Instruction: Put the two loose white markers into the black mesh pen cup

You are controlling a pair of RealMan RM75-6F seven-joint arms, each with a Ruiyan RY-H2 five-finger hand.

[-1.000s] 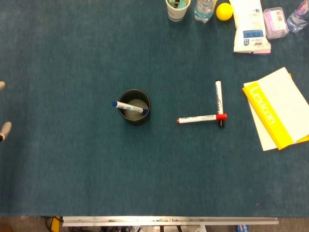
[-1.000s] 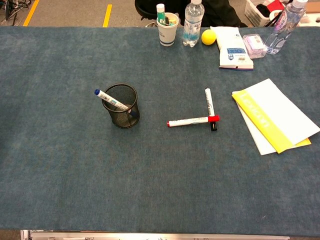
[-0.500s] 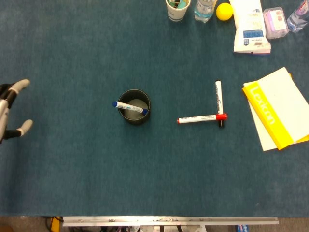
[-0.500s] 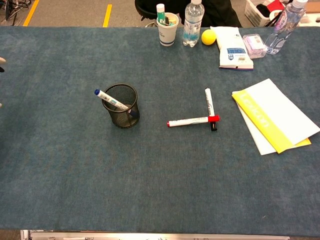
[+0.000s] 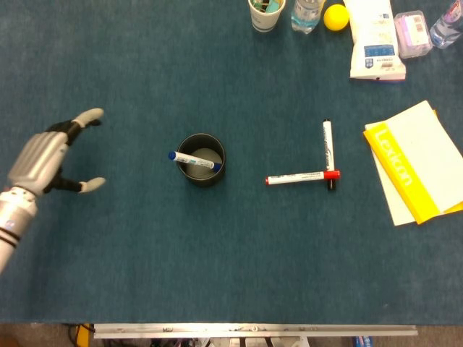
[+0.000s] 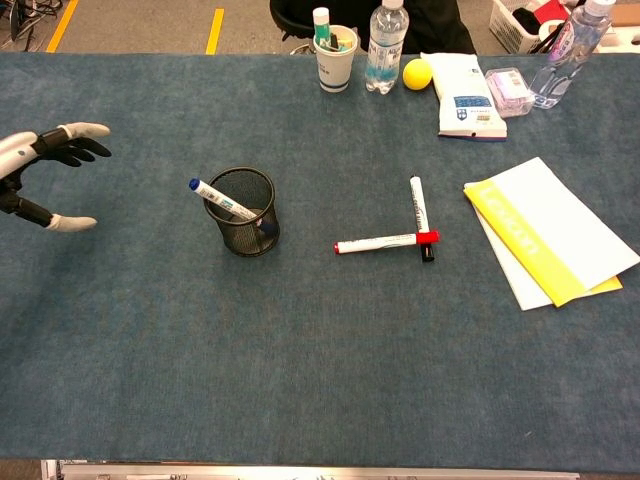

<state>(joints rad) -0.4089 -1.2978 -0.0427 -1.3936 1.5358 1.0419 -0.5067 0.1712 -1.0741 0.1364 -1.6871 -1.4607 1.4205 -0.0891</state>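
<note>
The left hand (image 5: 51, 155) hangs wide open and empty at nine o'clock from the pen cup (image 5: 202, 160), so nothing is picked up yet, and it must next reach the cup, short of the two markers (image 5: 296, 178) at three o'clock.

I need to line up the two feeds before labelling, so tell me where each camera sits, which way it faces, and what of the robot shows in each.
Head view: high above the table, looking almost straight down; shows the left hand and forearm.
Chest view: lower, at the table's near edge, looking obliquely across to the far edge; shows only the left hand.
Both share the black mesh pen cup, the two loose white markers, and the yellow booklet.
</note>
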